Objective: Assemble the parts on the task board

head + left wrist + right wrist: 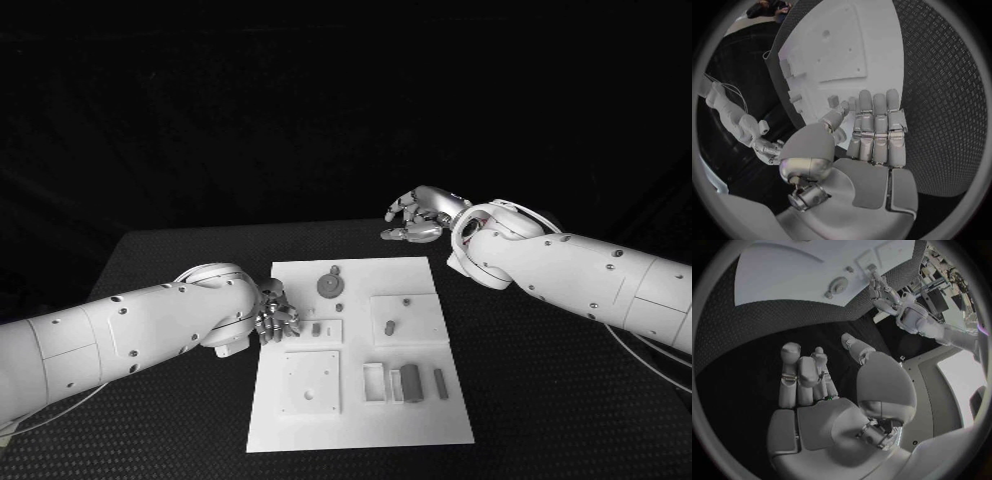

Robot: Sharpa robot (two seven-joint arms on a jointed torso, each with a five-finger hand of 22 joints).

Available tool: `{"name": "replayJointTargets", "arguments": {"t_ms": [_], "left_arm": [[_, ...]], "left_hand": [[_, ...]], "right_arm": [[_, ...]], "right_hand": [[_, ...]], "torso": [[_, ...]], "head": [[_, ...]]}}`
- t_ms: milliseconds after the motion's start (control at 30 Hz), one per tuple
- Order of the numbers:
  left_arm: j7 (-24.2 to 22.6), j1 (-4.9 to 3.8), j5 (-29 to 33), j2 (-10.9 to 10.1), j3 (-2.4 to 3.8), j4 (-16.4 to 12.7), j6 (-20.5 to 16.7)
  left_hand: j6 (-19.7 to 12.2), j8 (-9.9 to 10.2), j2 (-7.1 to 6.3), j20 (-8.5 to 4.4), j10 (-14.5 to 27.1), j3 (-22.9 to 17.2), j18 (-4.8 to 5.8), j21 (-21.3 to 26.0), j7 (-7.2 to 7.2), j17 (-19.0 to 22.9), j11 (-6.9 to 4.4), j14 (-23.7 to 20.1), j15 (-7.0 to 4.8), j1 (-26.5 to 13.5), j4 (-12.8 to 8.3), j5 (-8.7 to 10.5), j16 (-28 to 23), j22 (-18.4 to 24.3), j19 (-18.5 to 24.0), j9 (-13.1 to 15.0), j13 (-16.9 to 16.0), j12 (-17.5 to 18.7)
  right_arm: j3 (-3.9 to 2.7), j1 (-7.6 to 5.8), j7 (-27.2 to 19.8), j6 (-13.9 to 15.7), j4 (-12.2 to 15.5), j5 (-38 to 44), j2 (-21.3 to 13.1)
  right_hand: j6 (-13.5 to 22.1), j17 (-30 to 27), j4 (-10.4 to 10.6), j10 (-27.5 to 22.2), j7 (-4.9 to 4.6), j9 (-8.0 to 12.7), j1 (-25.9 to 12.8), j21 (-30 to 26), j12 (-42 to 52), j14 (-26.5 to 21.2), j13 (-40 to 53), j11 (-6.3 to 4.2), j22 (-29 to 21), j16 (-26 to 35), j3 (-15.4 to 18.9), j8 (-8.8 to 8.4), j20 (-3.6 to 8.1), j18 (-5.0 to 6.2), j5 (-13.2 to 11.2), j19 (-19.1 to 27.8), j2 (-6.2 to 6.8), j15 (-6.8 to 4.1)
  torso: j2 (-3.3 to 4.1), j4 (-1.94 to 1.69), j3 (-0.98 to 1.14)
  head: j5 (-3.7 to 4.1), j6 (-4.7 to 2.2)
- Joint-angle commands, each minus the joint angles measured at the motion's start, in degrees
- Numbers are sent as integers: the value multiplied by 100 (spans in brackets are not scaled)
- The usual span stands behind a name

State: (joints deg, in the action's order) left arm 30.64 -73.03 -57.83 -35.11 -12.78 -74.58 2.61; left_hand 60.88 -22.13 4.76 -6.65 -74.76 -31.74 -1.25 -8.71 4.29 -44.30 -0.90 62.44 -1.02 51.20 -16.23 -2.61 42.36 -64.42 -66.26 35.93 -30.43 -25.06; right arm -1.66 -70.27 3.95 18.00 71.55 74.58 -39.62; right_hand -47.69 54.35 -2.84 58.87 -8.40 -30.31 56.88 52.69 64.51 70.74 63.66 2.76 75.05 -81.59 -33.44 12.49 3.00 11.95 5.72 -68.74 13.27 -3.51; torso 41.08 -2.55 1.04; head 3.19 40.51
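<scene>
We see the left robot hand (pixel 277 318) at the edge of the task board (pixel 361 430), its fingers bent, thumb and index finger pinching a small part. Grey parts (pixel 411 382) lie on the board just beside it. The right robot hand (pixel 418 216) hovers beyond the board over the tabletop (pixel 577 400), fingers loosely bent, empty.

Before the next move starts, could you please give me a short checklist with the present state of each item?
1. Left robot hand free of parts: no, fingers bent, small part held.
2. Left robot hand near the task board: ok, at its left edge.
3. Right robot hand free: ok, fingers curled in, nothing in them.
4. Right robot hand clear of the board: ok, over the black table beyond its far edge.
5. Round part seated: cannot tell.
</scene>
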Motion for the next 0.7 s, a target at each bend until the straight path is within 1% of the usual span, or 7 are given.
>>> {"name": "replayJointTargets", "arguments": {"t_ms": [33, 200, 433, 533, 700], "left_arm": [[82, 14, -101, 14, -12, 8, 193], [67, 14, -108, 18, -12, 11, 154], [48, 15, -111, 15, -12, 16, 58], [49, 15, -113, 18, -12, 24, 48], [68, 15, -113, 59, -12, 58, 57]], "left_hand": [[18, -9, 11, 10, -22, -9, -79, -28, 6, 9, -3, 26, -4, 36, 4, -18, 22, -8, -32, 4, -7, -19], [17, -9, 13, 9, -22, -10, -78, -27, 6, 10, -3, 25, -4, 37, 3, -18, 24, -10, -32, 4, -8, -19], [19, -11, 17, 8, -24, -12, -78, -26, 5, 11, -4, 25, -5, 41, 1, -18, 28, -13, -33, 5, -9, -22], [22, -13, 23, 6, -27, -13, -78, -27, 4, 12, -5, 27, -6, 44, 0, -18, 32, -16, -35, 5, -10, -25], [26, -16, 21, 5, -30, -11, -77, -27, 3, 12, -6, 29, -7, 43, -2, -18, 38, -21, -38, 6, -13, -29]], "right_arm": [[-3, 1, -32, -69, 4, 6, 5], [-3, 1, -33, -69, 0, 6, 9], [-3, 1, -32, -69, -1, 6, 6], [-3, 1, -32, -69, 0, 6, 5], [-3, 1, -32, -71, 0, 6, 3]], "right_hand": [[66, 8, 29, -25, -106, 7, 27, -28, 23, -41, -7, 18, 88, 4, -4, -29, 33, 305, 1, 9, 13, 17], [67, 8, 31, -26, -106, 7, 28, -28, 24, -41, -8, 18, 88, 4, -3, -29, 33, 305, 1, 9, 13, 17], [67, 8, 33, -26, -106, 7, 28, -29, 24, -41, -9, 19, 88, 4, -2, -29, 33, 305, 1, 9, 13, 17], [67, 8, 34, -27, -107, 8, 28, -29, 25, -42, -10, 19, 88, 5, -1, -29, 33, 305, 1, 10, 14, 17], [67, 8, 35, -27, -107, 8, 29, -29, 26, -42, -11, 19, 88, 5, 0, -29, 33, 305, 1, 10, 14, 17]], "torso": [[1, -2, -1], [2, -1, -3], [2, -2, 0], [2, -1, -2], [2, -2, 0]], "head": [[4, 4], [4, 5], [3, -1], [6, -1], [4, 4]]}}
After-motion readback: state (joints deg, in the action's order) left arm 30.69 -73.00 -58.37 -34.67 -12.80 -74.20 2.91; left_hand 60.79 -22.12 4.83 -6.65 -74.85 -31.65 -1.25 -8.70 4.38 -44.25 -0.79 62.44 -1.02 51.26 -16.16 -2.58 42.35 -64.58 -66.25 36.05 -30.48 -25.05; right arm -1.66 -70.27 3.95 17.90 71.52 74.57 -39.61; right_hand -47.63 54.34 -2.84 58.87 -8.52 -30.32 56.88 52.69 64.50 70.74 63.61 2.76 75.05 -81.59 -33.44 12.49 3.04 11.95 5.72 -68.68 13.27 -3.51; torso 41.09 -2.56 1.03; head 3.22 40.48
